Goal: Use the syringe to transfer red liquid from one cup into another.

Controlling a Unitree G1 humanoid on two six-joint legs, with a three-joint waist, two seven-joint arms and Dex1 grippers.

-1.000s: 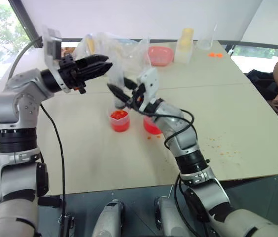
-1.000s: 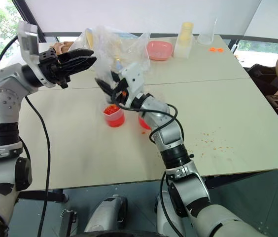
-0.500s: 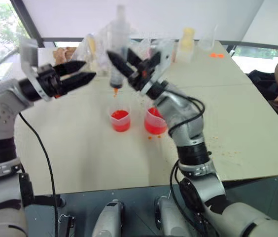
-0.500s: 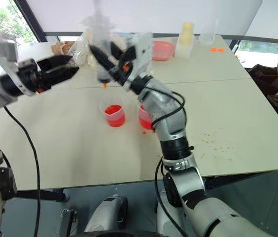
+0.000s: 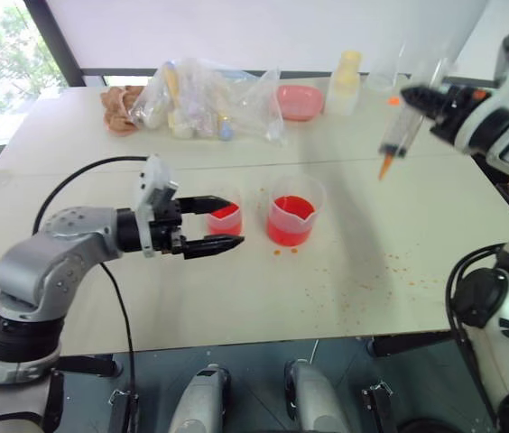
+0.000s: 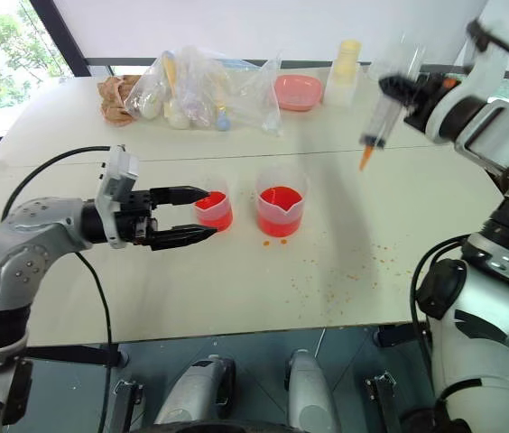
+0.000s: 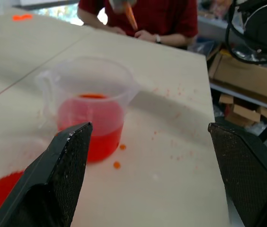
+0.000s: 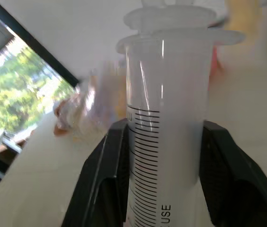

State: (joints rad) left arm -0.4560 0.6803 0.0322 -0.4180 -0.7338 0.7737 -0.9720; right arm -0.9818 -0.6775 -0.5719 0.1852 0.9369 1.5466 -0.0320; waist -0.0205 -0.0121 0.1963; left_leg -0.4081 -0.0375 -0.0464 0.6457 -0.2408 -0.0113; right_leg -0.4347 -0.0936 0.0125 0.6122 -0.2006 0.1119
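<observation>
The right claw (image 6: 399,90) is pinching the light, slick, seemingly empty syringe (image 6: 381,117) mid-barrel above the tabletop (image 6: 399,234), while the spread left claw (image 6: 187,215) is flanking the small cup (image 6: 213,209).

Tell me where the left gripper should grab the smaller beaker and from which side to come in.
Grip the smaller beaker around its clear wall above the red liquid, coming in level from the robot's left. It stands upright on the table, and the left gripper, jaws open, is already beside it on that side. The larger beaker stands close on the other side, so an approach from there looks cramped.
</observation>
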